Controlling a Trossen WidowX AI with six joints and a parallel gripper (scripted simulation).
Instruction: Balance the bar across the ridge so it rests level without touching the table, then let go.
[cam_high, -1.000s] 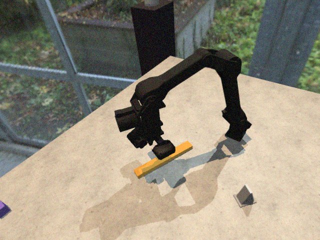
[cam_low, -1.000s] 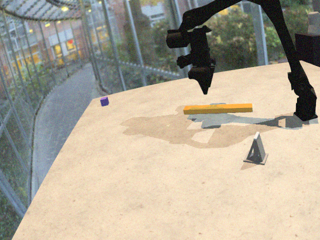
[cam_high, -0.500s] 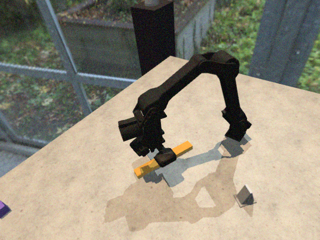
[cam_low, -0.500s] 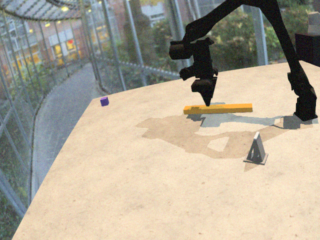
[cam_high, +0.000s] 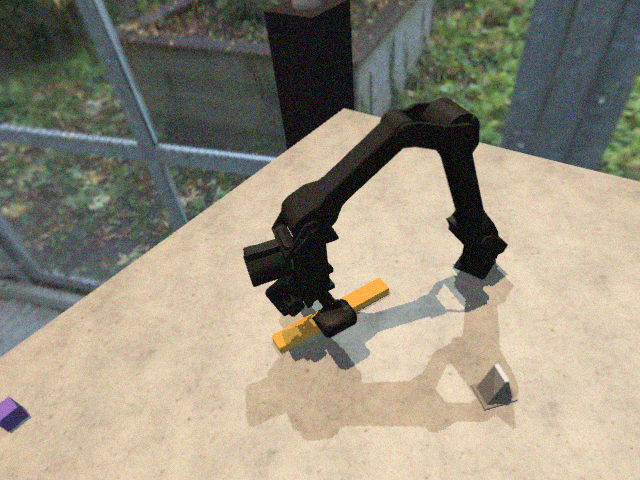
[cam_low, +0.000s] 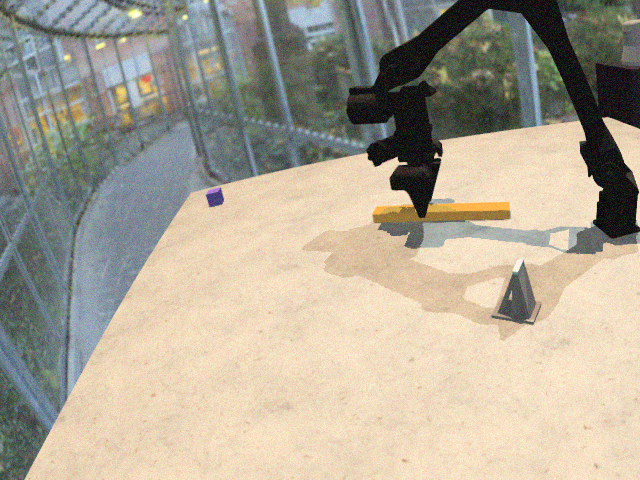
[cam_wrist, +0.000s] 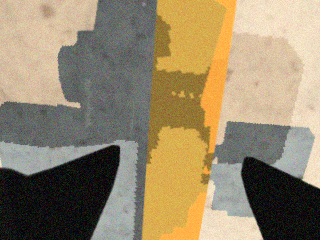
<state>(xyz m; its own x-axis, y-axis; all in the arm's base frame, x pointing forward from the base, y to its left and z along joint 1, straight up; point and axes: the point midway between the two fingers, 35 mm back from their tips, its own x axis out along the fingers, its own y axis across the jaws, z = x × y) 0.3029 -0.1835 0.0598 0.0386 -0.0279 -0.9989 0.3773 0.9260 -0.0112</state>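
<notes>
Texts and numbers: none that I can read from where I'm standing.
Labels and brands: I can't make out any of those either.
Signs: none legible to me.
</notes>
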